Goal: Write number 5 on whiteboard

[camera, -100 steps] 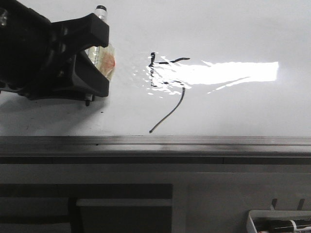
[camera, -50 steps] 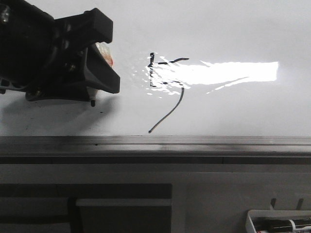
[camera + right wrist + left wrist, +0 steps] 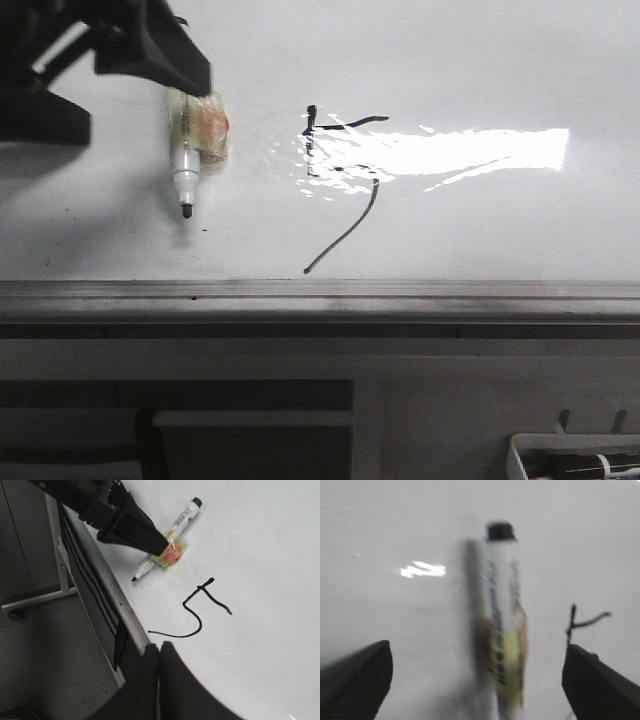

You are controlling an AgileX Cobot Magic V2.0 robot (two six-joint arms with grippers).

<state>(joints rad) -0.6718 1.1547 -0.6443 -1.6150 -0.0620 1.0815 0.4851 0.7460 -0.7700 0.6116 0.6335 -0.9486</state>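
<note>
Front view: my left gripper (image 3: 150, 60) has lifted toward the upper left and let go; the marker (image 3: 190, 150) now lies free on the whiteboard (image 3: 480, 60), so I judge the writing finished. The number 5 (image 3: 340, 190) sits mid-frame, thin and black, its tail trailing long.

Left wrist view: fingers (image 3: 355, 680) spread wide around the marker.

Right wrist view: right gripper (image 3: 159, 680) fingers pressed together, empty.
</note>
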